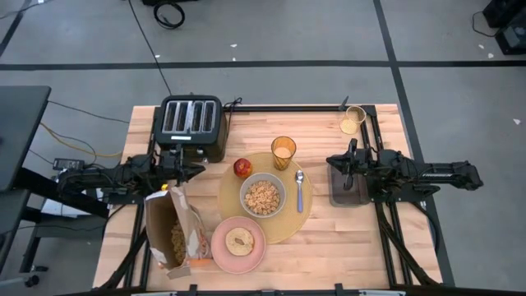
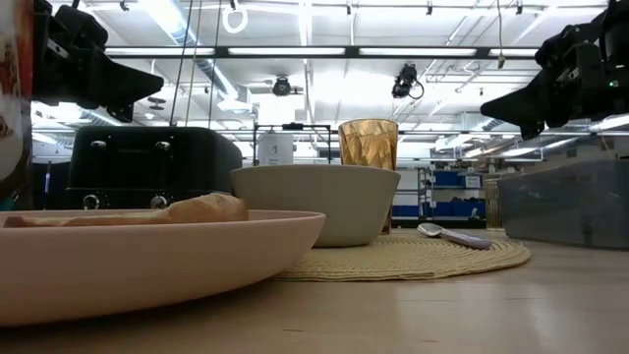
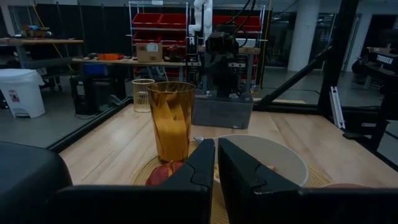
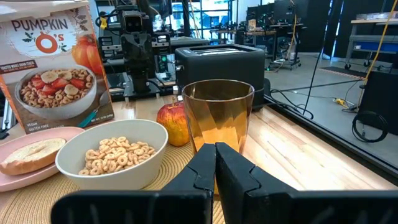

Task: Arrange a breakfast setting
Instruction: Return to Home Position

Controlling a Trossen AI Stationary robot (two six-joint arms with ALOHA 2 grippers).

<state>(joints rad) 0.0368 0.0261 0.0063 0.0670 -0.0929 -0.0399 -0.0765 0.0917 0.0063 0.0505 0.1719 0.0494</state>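
Round tan woven placemat (image 1: 294, 220) at table ctr. Off-white bowl (image 2: 314, 206) upright mid-mat, w/ cereal rings inside. Metal spoon (image 1: 300, 191) lies flat just R of bowl. Amber tumbler (image 1: 283, 152) upright at mat's far edge; red apple (image 1: 242, 168) at far-L edge. Pink plate (image 1: 219, 247) overlaps near-L edge, toast round (image 1: 240, 242) on it.

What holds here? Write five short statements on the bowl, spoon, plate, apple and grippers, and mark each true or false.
1. The bowl holds cereal. True.
2. The spoon lies in the bowl. False: it lies on the placemat beside the bowl.
3. A toast round lies on the plate. True.
4. The apple sits on the plate. False: it sits on the placemat, near the cup.
5. The right gripper grips the cup. False: like the left gripper, it is shut and empty, apart from the cup.
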